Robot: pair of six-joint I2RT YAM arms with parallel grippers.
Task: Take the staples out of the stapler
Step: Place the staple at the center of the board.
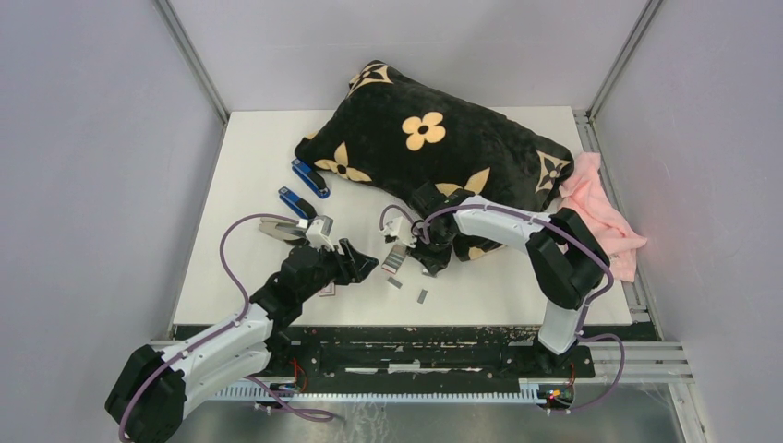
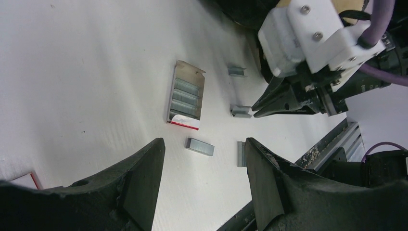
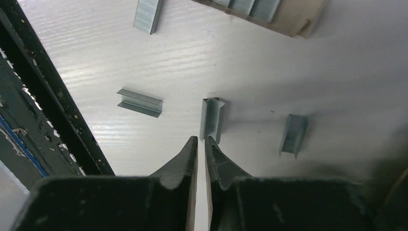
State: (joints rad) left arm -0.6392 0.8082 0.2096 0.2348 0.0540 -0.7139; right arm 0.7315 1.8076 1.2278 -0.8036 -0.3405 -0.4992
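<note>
At the near edge of the counter (image 1: 242,175), the left gripper (image 2: 204,144) is hanging low over the white surface with its fingers standing apart and gripping nothing. Loose staples (image 2: 199,147) are lying flat on the counter just beneath that gap, with another strip (image 2: 240,154) lying beside the inner finger. A little further out, a small open box (image 2: 185,96) is lying on its back, showing rows of grey strips inside and a white-and-red flap at its near end. To its right, the right gripper (image 3: 201,142) is pointing down at the counter with its fingers pressed together, clamping nothing. One short strip (image 3: 212,118) is sitting just ahead of the tips; whether they are touching it cannot be told. Two more strips (image 3: 139,102) (image 3: 293,134) are lying on either side of it. Further back, a blue stapler (image 1: 297,203) and a second blue stapler (image 1: 311,178) are lying beside a black flowered pillow (image 1: 425,138), with a pink cloth (image 1: 596,208) bunching at its right.
</note>
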